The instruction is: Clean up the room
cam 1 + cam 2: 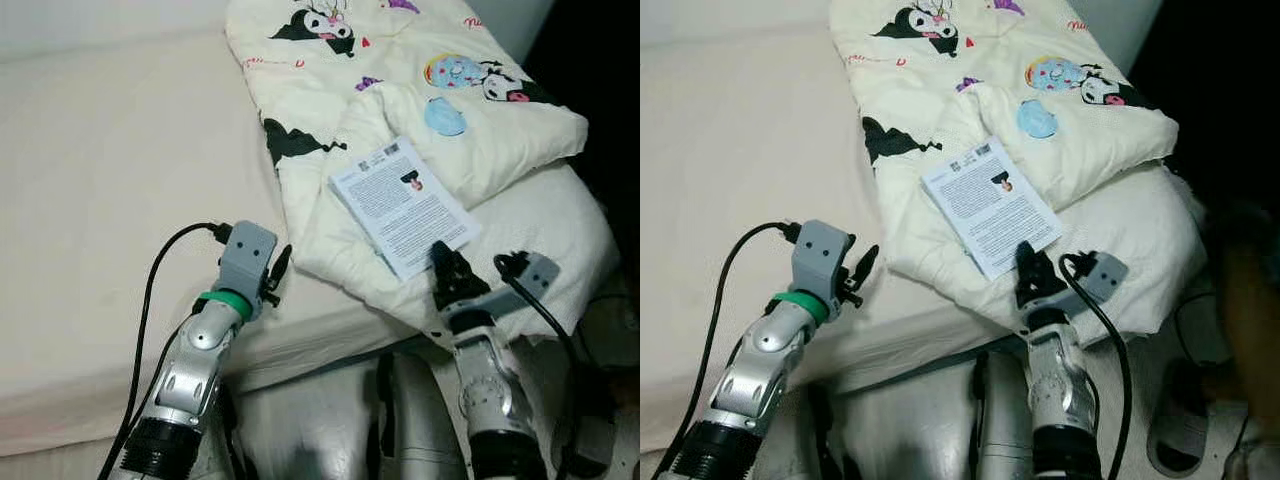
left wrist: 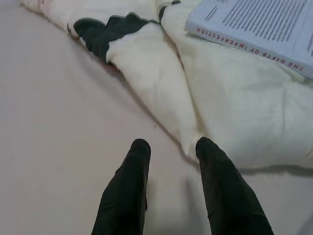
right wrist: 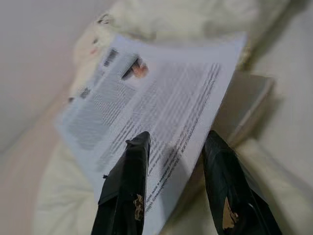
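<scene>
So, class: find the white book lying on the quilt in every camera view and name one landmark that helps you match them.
Left eye view: book right of centre, just beyond the right gripper.
Right eye view: centre.
Left wrist view: upper right corner, spine facing the camera.
Right wrist view: centre, ahead of the fingers.
Shared landmark: the cartoon-print quilt under it.

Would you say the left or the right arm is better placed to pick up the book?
Right. The right gripper, open, is at the near edge of the book; the left gripper hovers over bare mattress beside the quilt.
</scene>
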